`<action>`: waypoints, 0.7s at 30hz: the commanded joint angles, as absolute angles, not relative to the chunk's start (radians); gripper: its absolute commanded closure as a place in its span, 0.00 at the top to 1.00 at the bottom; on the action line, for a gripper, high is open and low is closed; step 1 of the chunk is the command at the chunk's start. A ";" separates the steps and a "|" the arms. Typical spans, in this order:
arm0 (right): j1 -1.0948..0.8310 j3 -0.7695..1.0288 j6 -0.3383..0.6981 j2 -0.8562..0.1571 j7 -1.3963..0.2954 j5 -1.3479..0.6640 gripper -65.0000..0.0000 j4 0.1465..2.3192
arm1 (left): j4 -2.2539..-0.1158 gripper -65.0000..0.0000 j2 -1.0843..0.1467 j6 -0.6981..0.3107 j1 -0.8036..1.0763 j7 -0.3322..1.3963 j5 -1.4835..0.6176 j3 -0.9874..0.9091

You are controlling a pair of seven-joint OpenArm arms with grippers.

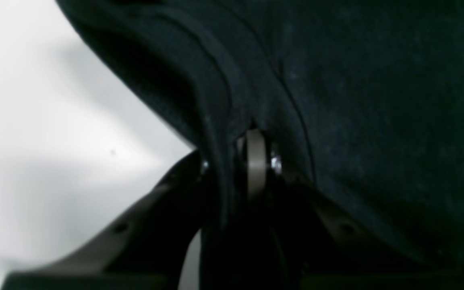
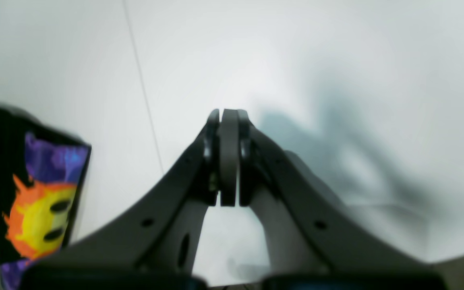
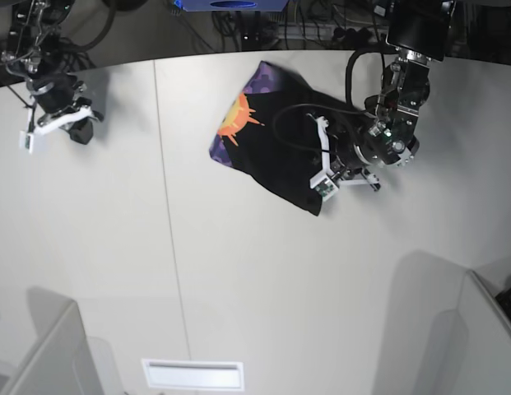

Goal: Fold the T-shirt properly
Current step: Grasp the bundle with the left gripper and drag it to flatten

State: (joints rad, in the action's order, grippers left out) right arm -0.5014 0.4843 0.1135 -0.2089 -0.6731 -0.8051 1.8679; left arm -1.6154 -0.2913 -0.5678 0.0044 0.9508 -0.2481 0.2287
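A: Where is the crumpled black cloth T-shirt (image 3: 276, 148) found?

B: On the white table (image 3: 239, 271), toward 12 o'clock, its edge pinched by the left end effector (image 1: 236, 161); the fingertips are largely hidden.

A: The right end effector (image 2: 228, 157)?

B: Closed, nothing held.

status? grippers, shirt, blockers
Left gripper shut on the T-shirt, bunched on the table. Right gripper shut, holding nothing, off to the side. Nothing in the way.

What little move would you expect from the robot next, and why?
Probably the left gripper opens on its pinched cloth and soon shuts again to regrasp the T-shirt. It is shut on a black fold, and the shirt lies bunched on the white table, print partly showing. The right gripper is shut on nothing, far off to the side.
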 commanded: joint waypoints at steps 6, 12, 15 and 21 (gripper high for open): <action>-0.526 0.552 0.122 -0.193 -0.656 -0.814 0.00 1.883 | -1.612 0.00 -0.326 -0.573 -0.077 0.993 -0.153 0.395; -0.552 0.576 0.122 -0.157 -0.650 -0.811 0.00 1.882 | -1.612 0.00 -0.326 -0.573 -0.171 0.992 -0.108 0.570; -0.552 0.636 0.122 -0.096 -0.654 -0.809 0.00 1.882 | -1.612 0.00 -0.325 -0.573 -0.214 0.986 -0.053 0.657; -0.572 0.679 0.122 -0.027 -0.651 -0.809 0.00 1.882 | -1.604 0.00 -0.326 -0.573 -0.268 0.872 0.054 0.814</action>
State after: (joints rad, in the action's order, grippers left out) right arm -0.5644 0.6701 0.1139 -0.0204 -0.6693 -0.8013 1.8652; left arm -1.5993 -0.3244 -0.5674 -0.2573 0.8772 0.0677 0.8104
